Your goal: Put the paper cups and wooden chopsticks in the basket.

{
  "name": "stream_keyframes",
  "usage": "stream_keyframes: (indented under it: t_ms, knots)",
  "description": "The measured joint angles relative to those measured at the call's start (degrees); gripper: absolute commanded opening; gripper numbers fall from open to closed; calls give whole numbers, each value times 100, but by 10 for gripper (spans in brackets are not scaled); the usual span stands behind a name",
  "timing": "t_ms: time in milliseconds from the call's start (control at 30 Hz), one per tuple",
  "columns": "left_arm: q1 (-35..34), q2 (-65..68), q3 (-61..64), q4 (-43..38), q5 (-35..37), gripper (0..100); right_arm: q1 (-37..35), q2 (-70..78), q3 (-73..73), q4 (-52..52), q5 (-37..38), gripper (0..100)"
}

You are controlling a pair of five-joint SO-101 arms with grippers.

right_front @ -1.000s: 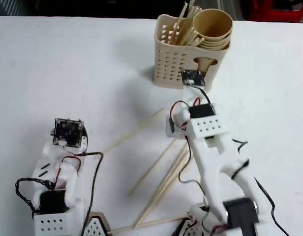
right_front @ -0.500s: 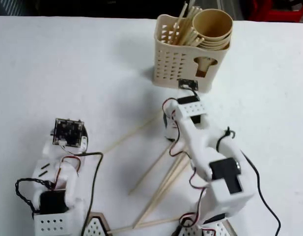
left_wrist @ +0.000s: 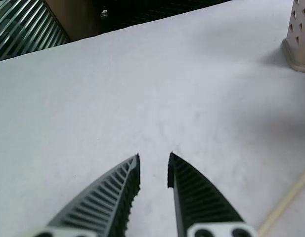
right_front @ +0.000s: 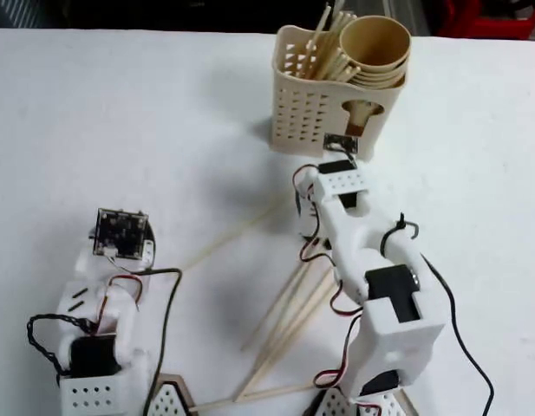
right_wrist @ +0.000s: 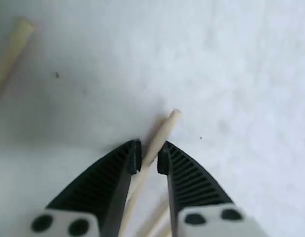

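The right gripper (right_wrist: 148, 150) has its fingers closed in on a chopstick (right_wrist: 168, 123), one black ribbed finger against each side. The stick's blunt end juts just past the fingertips; its other end is hidden beneath them. It lies flat on the white tabletop (right_front: 120, 104). Whether the fingers squeeze it firmly or merely touch it is hard to make out. The cut-off end of a second stick (right_wrist: 11, 47) lies well apart from the fingers, and blurred pieces of more sticks show between the finger bases.

The left gripper (left_wrist: 153, 163) has its fingers slightly spread with nothing between them, above bare tabletop. One stick (left_wrist: 285, 200) crosses near it, cut off at both ends, and a corner of the basket (left_wrist: 298, 39) shows far off.

In the high view the right arm (right_front: 354, 234) covers its own fingers and the gripped stick. The left arm (right_front: 111, 286) sits well apart, near the table's front edge.

The loose chopsticks (right_front: 289, 321) on the tabletop number at least five: one long single stick, one along the front edge, and a fan of three or more that overlap and are partly hidden by the arm.

There is one basket, just beyond the right arm. It holds one nested stack of paper cups (right_front: 375, 43), whose number cannot be counted, and several upright sticks (right_front: 323, 52) bunched too tightly to count.
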Motion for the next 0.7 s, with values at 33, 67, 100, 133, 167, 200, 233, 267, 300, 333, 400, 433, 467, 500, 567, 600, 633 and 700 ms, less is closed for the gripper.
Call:
stream_keyframes:
  t_ms: [33,67,100,133,167,200,233,267,300,333,400,433,467,500,567,600,633,700]
  knots:
    - [0,0,0,0,0,112,0,9,-44,0,0,18]
    - [0,0,0,0,0,112,0,18,-88,0,0,18]
    - [0,0,0,0,0,112,44,26,-132,0,0,18]
    - [0,0,0,0,0,112,97,26,-185,0,0,18]
    - [0,0,0,0,0,112,123,35,-255,0,0,18]
    - [0,0,0,0,0,112,141,44,-334,26,0,18]
    - [0,0,0,0,0,112,149,53,-457,62,9,18]
    - [0,0,0,0,0,112,141,53,-598,132,9,18]
    - [0,0,0,0,0,112,123,53,-756,229,9,18]
    - [0,0,0,0,0,112,114,53,-914,352,9,18]
    - [0,0,0,0,0,112,105,53,-1248,633,9,18]
    - [0,0,0,0,0,112,114,53,-1407,774,9,18]
    - [0,0,0,0,0,112,132,53,-1565,888,9,18]
    - [0,0,0,0,0,112,149,53,-1723,1020,9,18]
    - [0,0,0,0,0,112,158,53,-2013,1248,9,18]
    - [0,0,0,0,0,112,158,53,-2163,1389,9,18]
    - [0,0,0,0,0,112,149,53,-2312,1486,9,18]
    - [0,0,0,0,0,112,141,53,-2620,1767,18,18]
